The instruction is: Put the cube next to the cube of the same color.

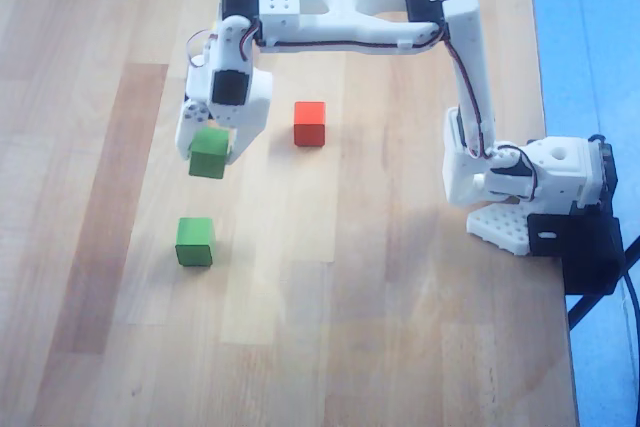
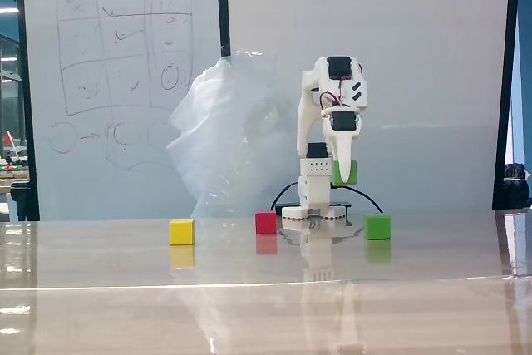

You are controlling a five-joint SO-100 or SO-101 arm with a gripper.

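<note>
My gripper (image 1: 209, 152) is shut on a green cube (image 1: 209, 154) and holds it above the wooden table. In the fixed view the gripper (image 2: 345, 174) carries that cube (image 2: 352, 174) well above the surface. The other green cube (image 1: 195, 241) rests on the table, below the held one in the overhead view. In the fixed view it (image 2: 377, 226) sits at the right, lower than the held cube.
A red cube (image 1: 310, 123) lies to the right of the gripper in the overhead view; the fixed view shows it (image 2: 266, 222) and a yellow cube (image 2: 181, 232) further left. The arm's base (image 1: 530, 187) is clamped at the table's right edge (image 1: 560, 327).
</note>
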